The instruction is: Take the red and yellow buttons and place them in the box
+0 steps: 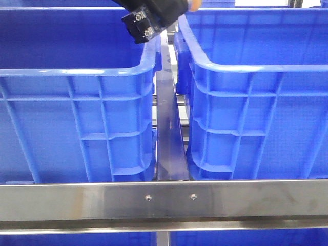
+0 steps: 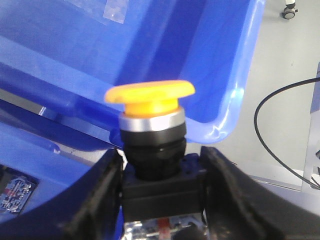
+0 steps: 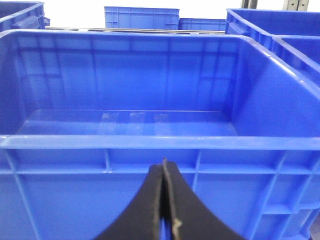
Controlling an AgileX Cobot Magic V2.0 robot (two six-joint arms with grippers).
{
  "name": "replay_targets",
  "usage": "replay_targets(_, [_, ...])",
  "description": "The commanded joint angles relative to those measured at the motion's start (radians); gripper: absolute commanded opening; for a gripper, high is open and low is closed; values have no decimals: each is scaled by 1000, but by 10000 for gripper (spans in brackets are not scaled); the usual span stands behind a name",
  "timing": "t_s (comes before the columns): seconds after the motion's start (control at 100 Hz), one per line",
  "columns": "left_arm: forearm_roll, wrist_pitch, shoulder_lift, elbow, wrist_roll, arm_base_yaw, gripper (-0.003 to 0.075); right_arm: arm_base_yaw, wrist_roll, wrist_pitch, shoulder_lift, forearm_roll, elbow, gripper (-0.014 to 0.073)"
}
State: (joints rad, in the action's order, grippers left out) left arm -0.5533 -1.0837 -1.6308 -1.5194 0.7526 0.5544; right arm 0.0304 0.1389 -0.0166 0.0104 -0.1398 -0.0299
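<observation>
My left gripper (image 2: pixel 161 162) is shut on a yellow button (image 2: pixel 150 95): a yellow mushroom cap on a silver ring and a black body, gripped by its black base. It hangs over the corner of a blue box (image 2: pixel 150 45). In the front view the left gripper (image 1: pixel 154 18) is at the top, above the gap between the two blue boxes, with a bit of the yellow cap (image 1: pixel 193 4) showing. My right gripper (image 3: pixel 164 167) is shut and empty, facing the outer wall of a blue box (image 3: pixel 130 142) whose floor looks bare. No red button is in view.
Two large blue boxes, left (image 1: pixel 77 102) and right (image 1: pixel 256 102), stand side by side with a metal rail (image 1: pixel 168 138) between them. A steel bar (image 1: pixel 164 200) runs across the front. More blue boxes (image 3: pixel 142 17) stand behind. A black cable (image 2: pixel 280 130) lies on the grey floor.
</observation>
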Motion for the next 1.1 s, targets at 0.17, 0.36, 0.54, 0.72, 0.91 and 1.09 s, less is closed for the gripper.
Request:
replay_targets(0.17, [-57, 21, 51, -31, 0, 8, 204, 0, 0, 96, 23, -5, 18, -41])
replay_targets(0.36, [-57, 21, 51, -31, 0, 8, 204, -1, 1, 17, 23, -3, 78, -37])
replay_targets(0.54, [-57, 21, 51, -31, 0, 8, 196, -1, 1, -187, -24, -4, 214, -38])
replay_targets(0.72, [-57, 21, 51, -31, 0, 8, 188, -1, 1, -328, -145, -3, 342, -39])
replay_targets(0.91, [-57, 21, 51, -31, 0, 8, 188, -1, 1, -423, -314, 6, 462, -38])
replay_targets(1.09, [-57, 21, 51, -31, 0, 8, 188, -1, 1, -496, -455, 6, 555, -33])
